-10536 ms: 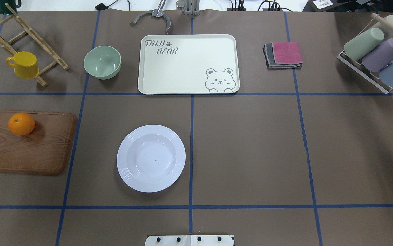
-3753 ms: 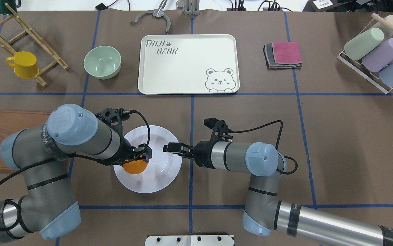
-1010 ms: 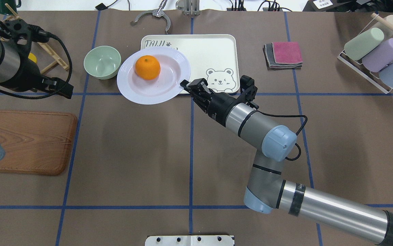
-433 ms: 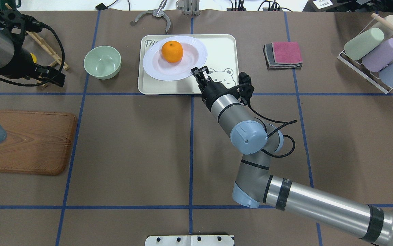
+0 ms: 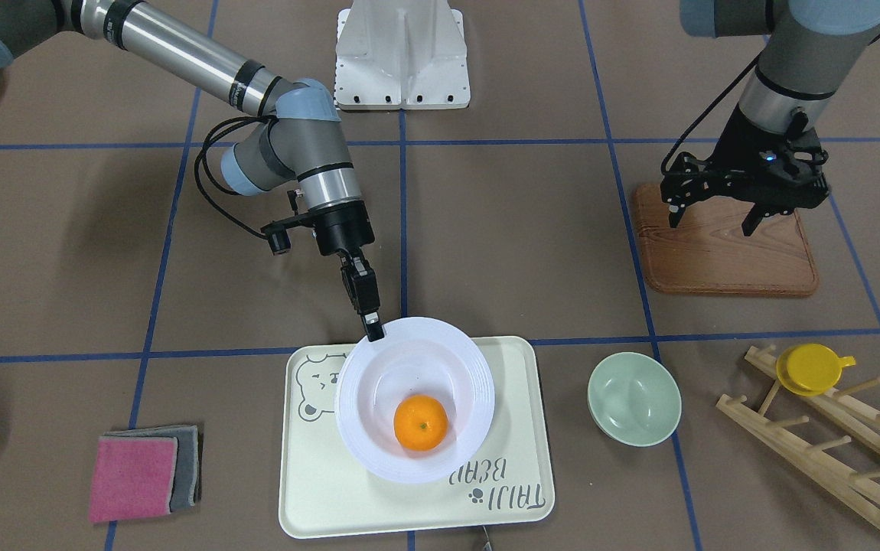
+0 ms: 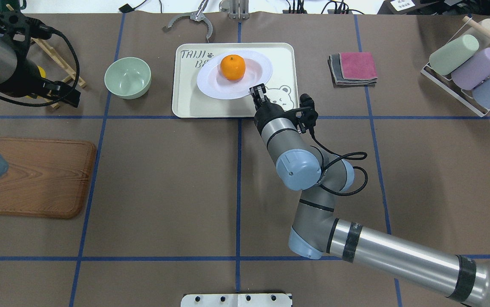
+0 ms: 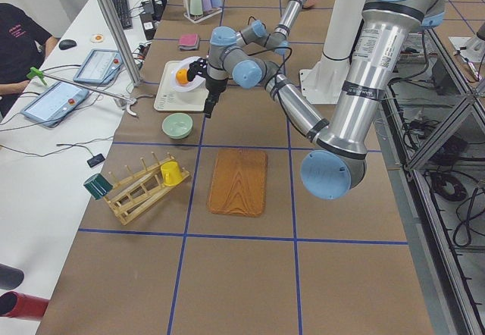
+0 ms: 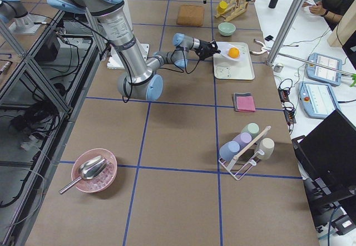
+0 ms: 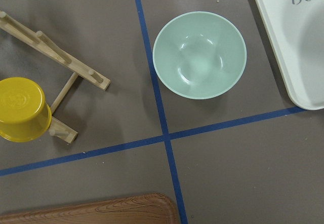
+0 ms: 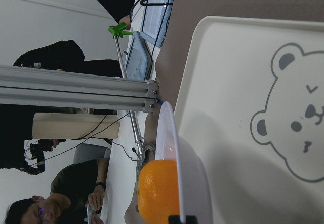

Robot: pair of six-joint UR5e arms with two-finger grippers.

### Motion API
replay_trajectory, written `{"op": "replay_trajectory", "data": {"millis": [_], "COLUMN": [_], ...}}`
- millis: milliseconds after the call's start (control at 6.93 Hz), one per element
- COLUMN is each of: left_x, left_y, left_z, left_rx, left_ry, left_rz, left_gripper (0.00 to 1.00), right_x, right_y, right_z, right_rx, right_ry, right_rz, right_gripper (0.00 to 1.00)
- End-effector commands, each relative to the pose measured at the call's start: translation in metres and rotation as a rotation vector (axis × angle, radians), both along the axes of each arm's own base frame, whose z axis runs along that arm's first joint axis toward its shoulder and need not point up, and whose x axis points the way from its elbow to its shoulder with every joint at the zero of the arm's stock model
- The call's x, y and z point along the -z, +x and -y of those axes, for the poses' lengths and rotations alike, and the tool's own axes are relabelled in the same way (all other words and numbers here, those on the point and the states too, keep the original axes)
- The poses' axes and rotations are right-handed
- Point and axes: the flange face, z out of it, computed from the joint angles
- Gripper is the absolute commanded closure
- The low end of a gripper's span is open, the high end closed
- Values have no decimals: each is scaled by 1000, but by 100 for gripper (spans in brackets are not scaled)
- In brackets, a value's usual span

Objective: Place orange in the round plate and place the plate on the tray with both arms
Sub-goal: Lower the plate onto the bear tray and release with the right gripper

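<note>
The orange [image 6: 232, 67] lies in the white round plate [image 6: 211, 87], seen too as orange [image 5: 421, 422] in plate [image 5: 354, 428]. My right gripper [image 6: 258, 90] is shut on the plate's rim at the side nearest the robot, as the front view shows [image 5: 373, 330]. The plate hangs low over the cream tray [image 6: 184, 102], slightly tilted; I cannot tell whether it touches. In the right wrist view the orange [image 10: 159, 193] sits behind the rim, over the tray [image 10: 238, 82]. My left gripper [image 5: 712, 222] is open and holds nothing, raised over the far left of the table.
A pale-green bowl [image 6: 128, 77] stands left of the tray. A yellow cup [image 9: 23, 109] hangs on a wooden rack [image 9: 55, 51]. The wooden board [image 6: 36, 177] lies at near left. Folded cloths [image 6: 353, 68] and a cup rack [image 6: 466, 68] are right. People sit past the far edge.
The right gripper has carried the plate with the orange rightward, from the tray's left part to over its middle. The left arm has hardly moved.
</note>
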Motion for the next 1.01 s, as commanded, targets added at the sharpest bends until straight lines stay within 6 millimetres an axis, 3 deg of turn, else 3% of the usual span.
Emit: {"op": "replay_trajectory", "data": {"millis": [0,144,433,577,866], "left_x": [0,0,0,0,-2], "left_y": [-1,-3,-6,-7,-7], "left_z": [0,1,3,4,5], "left_rx": [2,6,11,15,16], "left_ry": [0,2,1,2,0], "left_rz": [0,0,2,3,7], "left_gripper": [1,1,1,1,1], "right_x": [1,7,-2,1,28], "right_y": [-10,-12,-15,-8,32], "right_z": [2,2,6,17,44], "right_rx": [28,36,48,126,396], "right_ry": [-37,-42,-70,-80,-51], "right_rz": [-49,-44,-115,-128,-355], "right_gripper": [93,84,11,0,0]}}
